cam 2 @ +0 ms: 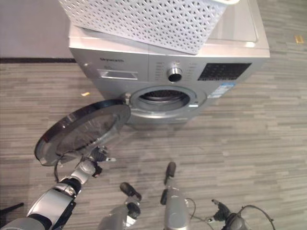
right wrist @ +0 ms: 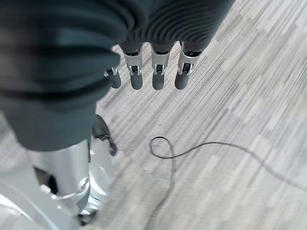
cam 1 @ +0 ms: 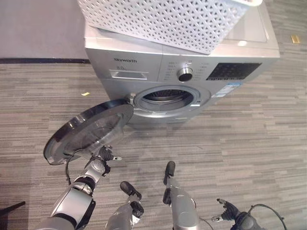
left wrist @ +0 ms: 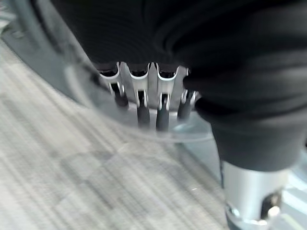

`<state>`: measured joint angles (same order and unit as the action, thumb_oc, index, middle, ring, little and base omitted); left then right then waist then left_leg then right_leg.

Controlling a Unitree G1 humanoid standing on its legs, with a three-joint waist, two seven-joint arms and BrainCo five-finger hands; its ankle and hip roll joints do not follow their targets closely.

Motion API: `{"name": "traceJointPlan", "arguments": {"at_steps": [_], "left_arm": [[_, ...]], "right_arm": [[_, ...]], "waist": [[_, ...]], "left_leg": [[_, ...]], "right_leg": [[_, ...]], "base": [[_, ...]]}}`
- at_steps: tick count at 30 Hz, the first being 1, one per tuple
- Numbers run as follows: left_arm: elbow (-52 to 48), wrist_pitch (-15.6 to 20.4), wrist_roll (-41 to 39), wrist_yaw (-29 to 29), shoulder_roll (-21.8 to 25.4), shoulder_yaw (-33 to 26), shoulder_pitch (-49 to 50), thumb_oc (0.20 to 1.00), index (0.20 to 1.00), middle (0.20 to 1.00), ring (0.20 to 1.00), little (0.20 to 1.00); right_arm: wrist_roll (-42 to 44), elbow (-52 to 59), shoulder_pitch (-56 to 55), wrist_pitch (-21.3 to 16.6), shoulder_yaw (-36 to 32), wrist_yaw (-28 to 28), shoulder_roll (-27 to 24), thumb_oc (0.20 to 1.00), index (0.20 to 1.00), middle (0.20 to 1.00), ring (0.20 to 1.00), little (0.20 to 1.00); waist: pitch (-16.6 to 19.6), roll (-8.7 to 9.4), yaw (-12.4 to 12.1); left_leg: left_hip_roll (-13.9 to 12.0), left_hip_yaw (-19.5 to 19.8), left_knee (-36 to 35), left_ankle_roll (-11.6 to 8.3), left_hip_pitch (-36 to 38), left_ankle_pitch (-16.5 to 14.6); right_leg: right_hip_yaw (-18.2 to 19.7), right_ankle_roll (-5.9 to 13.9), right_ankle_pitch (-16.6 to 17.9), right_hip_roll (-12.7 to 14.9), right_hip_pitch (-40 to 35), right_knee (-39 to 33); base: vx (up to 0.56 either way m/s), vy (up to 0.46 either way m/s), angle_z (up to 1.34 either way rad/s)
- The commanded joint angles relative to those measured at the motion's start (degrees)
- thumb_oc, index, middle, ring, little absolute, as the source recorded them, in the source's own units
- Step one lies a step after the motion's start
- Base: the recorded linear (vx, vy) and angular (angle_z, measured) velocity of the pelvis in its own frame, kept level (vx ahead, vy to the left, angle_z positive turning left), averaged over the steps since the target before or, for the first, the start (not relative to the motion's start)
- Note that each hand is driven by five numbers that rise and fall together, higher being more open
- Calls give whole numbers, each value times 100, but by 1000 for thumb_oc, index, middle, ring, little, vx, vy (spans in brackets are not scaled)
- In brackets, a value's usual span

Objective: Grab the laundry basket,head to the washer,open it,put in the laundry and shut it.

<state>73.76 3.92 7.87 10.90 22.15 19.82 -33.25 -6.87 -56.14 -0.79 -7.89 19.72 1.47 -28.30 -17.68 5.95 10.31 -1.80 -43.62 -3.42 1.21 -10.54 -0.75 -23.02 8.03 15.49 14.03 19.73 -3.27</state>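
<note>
My left hand (left wrist: 144, 103) rests straight-fingered against the round glass washer door (cam 1: 91, 132), swung wide; a slip could bounce it shut. White lattice plastic laundry basket (cam 1: 168, 21) sits on top of the silver front-loading washer (cam 1: 144, 72). Right hand (right wrist: 153, 72) hangs relaxed, empty.

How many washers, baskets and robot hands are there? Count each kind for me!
Washer: 1, its round door swung open
White laundry basket: 1, on top of the washer
Robot hands: 2, left robot hand at the door, right robot hand over the floor
Total: 4
</note>
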Motion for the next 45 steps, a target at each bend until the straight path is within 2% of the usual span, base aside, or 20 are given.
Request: {"name": "traceJointPlan", "arguments": {"at_steps": [1, 8, 14, 16, 23, 25, 26, 27, 28, 30, 31, 34, 35, 36, 37, 38, 39, 40, 42, 45], "left_arm": [[265, -3, 96, 327, 326, -276, -169, 1000, 1000, 1000, 1000, 1000], [139, 70, 55, 318, 229, -324, 95, 1000, 1000, 1000, 1000, 1000], [-149, 180, -78, 360, 71, -455, 638, 1000, 1000, 1000, 1000, 1000], [-108, 246, -167, 74, -212, -505, 1439, 1000, 1000, 1000, 1000, 1000], [345, 224, -248, -363, -466, -844, 2358, 1000, 1000, 1000, 1000, 1000], [415, 209, -298, -439, -488, -997, 2608, 1000, 1000, 1000, 1000, 1000], [529, 179, -324, -541, -473, -1141, 2825, 1000, 1000, 1000, 1000, 1000], [526, 179, -324, -543, -472, -1139, 2834, 1000, 1000, 1000, 1000, 1000], [569, 153, -328, -550, -461, -1198, 2865, 1000, 1000, 1000, 1000, 1000], [695, 114, -297, -596, -471, -1280, 3005, 1000, 1000, 1000, 1000, 1000], [710, 113, -297, -622, -488, -1284, 3017, 1000, 1000, 1000, 1000, 1000], [782, 86, -264, -652, -482, -1351, 3096, 1000, 1000, 1000, 1000, 1000], [752, 103, -284, -673, -503, -1325, 3109, 1000, 1000, 1000, 1000, 1000], [751, 102, -286, -674, -504, -1321, 3107, 1000, 1000, 1000, 1000, 1000], [741, 106, -362, -696, -510, -1346, 3126, 1000, 1000, 1000, 1000, 1000], [708, 128, -457, -674, -526, -1383, 3146, 1000, 1000, 1000, 1000, 1000], [644, 167, -625, -723, -580, -1448, 3195, 1000, 1000, 1000, 1000, 1000], [643, 166, -626, -723, -581, -1446, 3197, 1000, 1000, 1000, 1000, 1000], [572, 211, -640, -774, -660, -1413, 3271, 1000, 1000, 1000, 1000, 1000], [561, 221, -547, -765, -676, -1354, 3274, 1000, 1000, 1000, 1000, 1000]], "right_arm": [[423, -195, 245, -84, -163, -14, 123, 1000, 1000, 1000, 1000, 1000], [441, -100, 179, -132, -105, 36, 190, 1000, 1000, 1000, 1000, 1000], [454, -325, 296, -114, 25, 22, 468, 1000, 1000, 1000, 1000, 1000], [458, -992, 258, -29, 23, 68, 746, 1000, 1000, 1000, 1000, 1000], [508, -1512, -21, 26, -283, 100, 852, 1000, 1000, 1000, 1000, 1000], [719, -1483, -122, 7, -469, 138, 798, 1000, 1000, 1000, 1000, 1000], [933, -1318, -257, -35, -594, 201, 731, 1000, 1000, 1000, 1000, 1000], [937, -1304, -272, -30, -593, 205, 726, 1000, 1000, 1000, 1000, 1000], [1031, -1172, -317, -52, -643, 226, 663, 1000, 1000, 1000, 1000, 1000], [1231, -791, -514, -61, -791, 306, 538, 1000, 1000, 1000, 1000, 1000], [1261, -716, -567, -73, -826, 329, 508, 1000, 1000, 1000, 1000, 1000], [1404, -793, -712, -58, -1000, 402, 457, 1000, 1000, 1000, 1000, 1000], [1352, -986, -704, -35, -1028, 373, 429, 1000, 1000, 1000, 1000, 1000], [1351, -989, -703, -37, -1032, 373, 428, 1000, 1000, 1000, 1000, 1000], [1356, -1065, -668, -21, -1029, 357, 439, 1000, 1000, 1000, 1000, 1000], [1388, -1089, -669, -32, -1100, 284, 453, 1000, 1000, 1000, 1000, 1000], [1428, -1229, -679, 1, -1252, 274, 458, 1000, 1000, 1000, 1000, 1000], [1427, -1229, -680, 1, -1253, 274, 457, 1000, 1000, 1000, 1000, 1000], [1544, -1238, -658, 30, -1425, 249, 445, 1000, 1000, 1000, 1000, 1000], [1551, -1082, -660, 18, -1430, 246, 449, 1000, 1000, 1000, 1000, 1000]], "waist": [[73, -60, -175], [290, -112, -176], [438, -134, -307], [649, -161, -509], [1107, -349, -659], [1171, -381, -681], [1135, -362, -720], [1129, -369, -716], [1073, -339, -742], [976, -294, -822], [971, -283, -827], [1090, -270, -827], [1134, -319, -956], [1132, -321, -952], [1130, -326, -994], [1151, -360, -991], [1228, -482, -947], [1224, -481, -953], [1361, -584, -941], [1427, -590, -934]], "left_leg": [[-146, 408, 298, -340, -168, 35], [-106, 437, 301, -335, -52, -18], [-242, 138, 281, -358, 475, -29], [-396, 173, 358, -452, 847, 47], [-620, 502, 454, -660, 1112, 247], [-763, 564, 817, -747, 1115, 191], [-1055, 615, 1424, -938, 983, 385], [-1096, 635, 1482, -965, 971, 375], [-1260, 645, 1867, -1100, 861, 580], [-1441, 1061, 2388, -1305, 688, 817], [-1405, 1201, 2337, -1297, 589, 856], [-1459, 1309, 1308, -1173, 400, 990], [-1581, 1797, 703, -1197, 280, 1376], [-1577, 1804, 686, -1198, 283, 1389], [-1553, 2118, 633, -1180, 355, 1337], [-1499, 2197, 471, -1184, 435, 1342], [-1437, 1985, 219, -1114, 602, 1445], [-1432, 1976, 205, -1113, 617, 1450], [-1197, 1882, -63, -1046, 799, 1395], [-1105, 1784, -127, -1010, 844, 1357]], "right_leg": [[-23, 675, 142, 608, -265, 574], [-32, 676, 117, 650, -333, 646], [-427, 632, -164, 550, -553, 953], [-501, 440, -644, 134, -860, 898], [-423, 84, -1208, -345, -1454, 637], [-450, -18, -1369, -436, -1628, 623], [-416, -165, -1564, -572, -1861, 618], [-427, -184, -1577, -597, -1884, 607], [-425, -244, -1648, -639, -1982, 595], [-377, -380, -1783, -767, -2173, 564], [-378, -376, -1789, -755, -2209, 546], [-367, -270, -1764, -698, -2265, 484], [-262, -222, -1816, -681, -2296, 524], [-268, -223, -1821, -680, -2295, 531], [-177, -218, -1829, -664, -2313, 530], [-144, -154, -1794, -642, -2374, 471], [-157, -111, -1653, -571, -2398, 431], [-151, -109, -1651, -568, -2403, 429], [-134, -11, -1529, -400, -2371, 390], [-79, 39, -1452, -322, -2293, 385]], "base": [[12, 8, -4], [6, 2, 0], [53, -41, -6], [106, -292, -29], [50, -207, 16], [77, -271, 36], [64, -275, 26], [45, -270, 14], [-7, -183, 4], [-17, -174, 4], [-20, -29, -5], [70, 103, 2], [139, 149, 20], [142, 122, 1], [87, 55, -24], [130, 199, -51], [90, 182, -52], [82, 216, -56], [81, 184, -36], [44, 123, -11]]}}
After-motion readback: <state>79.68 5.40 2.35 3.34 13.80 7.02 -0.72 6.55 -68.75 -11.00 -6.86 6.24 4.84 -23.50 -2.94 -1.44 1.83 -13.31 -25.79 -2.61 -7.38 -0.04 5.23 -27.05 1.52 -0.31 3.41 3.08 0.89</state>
